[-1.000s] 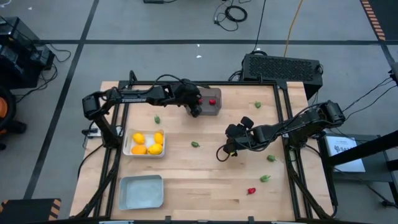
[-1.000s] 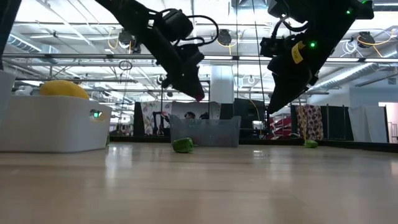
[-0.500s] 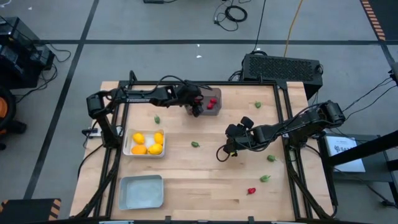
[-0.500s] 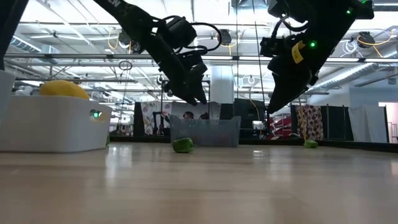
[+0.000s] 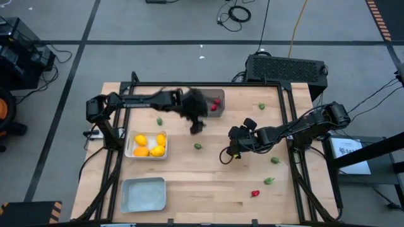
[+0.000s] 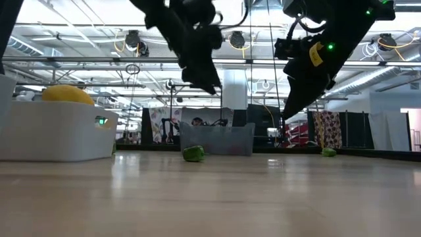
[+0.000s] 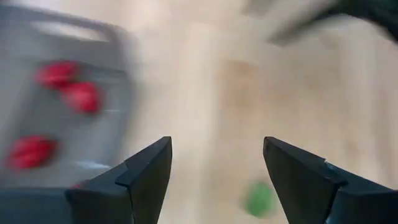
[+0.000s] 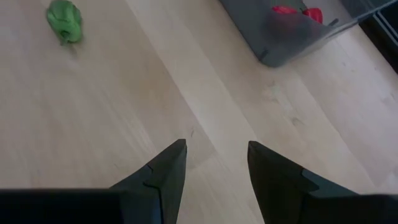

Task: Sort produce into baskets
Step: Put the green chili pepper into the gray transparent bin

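bare wood mid-table, green piece [image 5: 198, 146] lying there, dark grey bin [image 5: 215, 104] behind

Even, bright overhead lighting; high view is sharp except the left gripper [image 5: 196, 120], smeared by motion blur. Soft, short shadows under both arms on the table [image 5: 208, 183]. Low view is backlit: ceiling lamps [image 6: 135, 39] glare, arms read as dark silhouettes, near tabletop out of focus, a faint sheen on the wood. Left wrist view heavily motion-blurred, red pieces [image 7: 59, 73] and the green piece [image 7: 259, 198] just soft blobs, only the fingers [image 7: 148, 171] crisp. Right wrist view clear, evenly lit, mild softness at the edges.
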